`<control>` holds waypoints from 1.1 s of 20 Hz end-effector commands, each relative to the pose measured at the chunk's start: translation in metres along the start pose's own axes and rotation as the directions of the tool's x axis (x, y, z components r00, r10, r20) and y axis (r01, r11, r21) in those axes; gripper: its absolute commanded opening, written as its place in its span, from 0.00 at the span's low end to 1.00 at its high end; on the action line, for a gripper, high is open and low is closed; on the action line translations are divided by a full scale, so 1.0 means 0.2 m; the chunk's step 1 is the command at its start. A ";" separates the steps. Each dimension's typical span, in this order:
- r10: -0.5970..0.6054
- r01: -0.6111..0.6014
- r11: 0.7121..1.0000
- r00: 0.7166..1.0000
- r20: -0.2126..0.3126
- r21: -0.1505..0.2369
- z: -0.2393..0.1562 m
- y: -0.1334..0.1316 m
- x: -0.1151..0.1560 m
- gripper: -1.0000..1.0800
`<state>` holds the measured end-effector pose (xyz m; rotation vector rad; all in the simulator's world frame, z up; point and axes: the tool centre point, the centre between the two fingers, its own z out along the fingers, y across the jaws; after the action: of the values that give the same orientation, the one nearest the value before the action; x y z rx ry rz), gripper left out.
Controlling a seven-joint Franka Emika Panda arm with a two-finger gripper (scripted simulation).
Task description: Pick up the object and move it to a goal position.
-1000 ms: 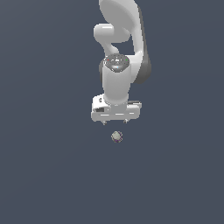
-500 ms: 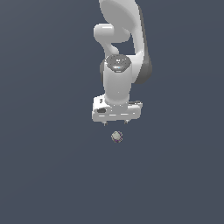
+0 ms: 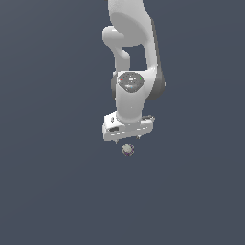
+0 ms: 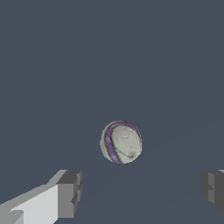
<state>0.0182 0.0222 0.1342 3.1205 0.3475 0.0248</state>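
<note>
The object (image 3: pixel 127 149) is a tiny off-white ball with a dark purplish-red band near its rim, lying on the flat grey floor. The white gripper (image 3: pixel 128 139) hangs straight above it with a small gap between them. In the wrist view the ball (image 4: pixel 121 141) lies ahead of the gripper (image 4: pixel 142 190), roughly between the lines of the two fingers. The grey fingertips (image 4: pixel 70 192) stand wide apart with nothing between them. The gripper is open and empty.
The white arm (image 3: pixel 131 57) rises from the gripper to the top of the exterior view. The plain dark grey floor (image 3: pixel 52 191) surrounds the ball.
The gripper has come down a little toward the ball. The ball has not moved.
</note>
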 end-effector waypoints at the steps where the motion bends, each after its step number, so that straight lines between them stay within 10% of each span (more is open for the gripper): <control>1: -0.054 0.054 0.999 0.999 0.005 0.001 0.07 -0.01 0.01 0.96; 22: -0.188 0.188 0.982 0.982 0.015 0.006 0.33 -0.03 0.01 0.96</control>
<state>0.0207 0.0292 0.0754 3.0755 0.6397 0.0015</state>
